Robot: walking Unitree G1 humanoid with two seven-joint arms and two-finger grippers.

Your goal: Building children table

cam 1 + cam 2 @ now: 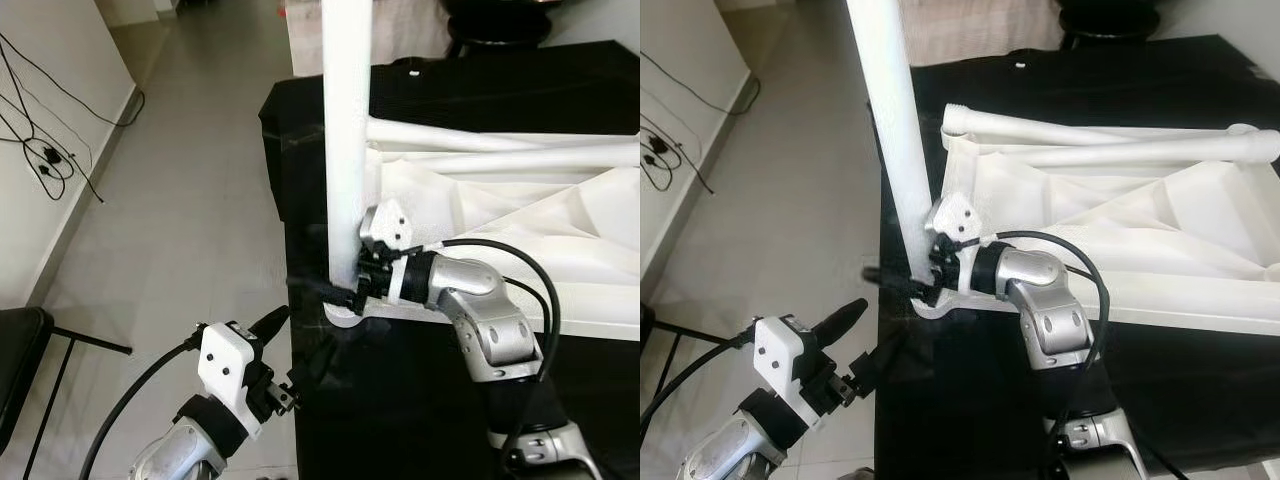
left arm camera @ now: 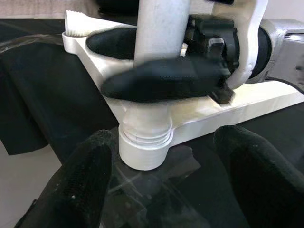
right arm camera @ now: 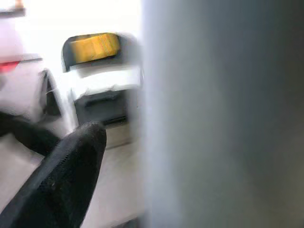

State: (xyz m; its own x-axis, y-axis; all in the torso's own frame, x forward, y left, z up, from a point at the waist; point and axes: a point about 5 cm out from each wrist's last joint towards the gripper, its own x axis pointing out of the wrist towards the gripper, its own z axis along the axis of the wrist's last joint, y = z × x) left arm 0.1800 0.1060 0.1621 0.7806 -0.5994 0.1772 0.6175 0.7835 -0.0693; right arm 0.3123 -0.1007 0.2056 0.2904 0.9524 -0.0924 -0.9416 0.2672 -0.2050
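Note:
A white children's table top (image 1: 520, 230) lies upside down on the black-covered table (image 1: 420, 400). A white leg (image 1: 347, 140) stands upright in the threaded socket (image 2: 145, 142) at its near-left corner. My right gripper (image 1: 345, 290) is open around this leg just above the socket, with one black finger (image 2: 161, 80) across its front. The leg (image 3: 223, 114) looms beside a finger (image 3: 61, 175) in the right wrist view. My left gripper (image 1: 295, 345) hangs open just off the table's left edge, below and in front of the corner. Its fingers (image 2: 80, 180) point at the socket without touching it.
Two more white legs (image 1: 500, 140) lie across the upturned top. Light floor (image 1: 180, 200) runs along the table's left side. Black cables (image 1: 45, 160) trail by the wall, and a black stand (image 1: 20, 350) sits at the near left. A dark stool (image 1: 500, 20) stands behind the table.

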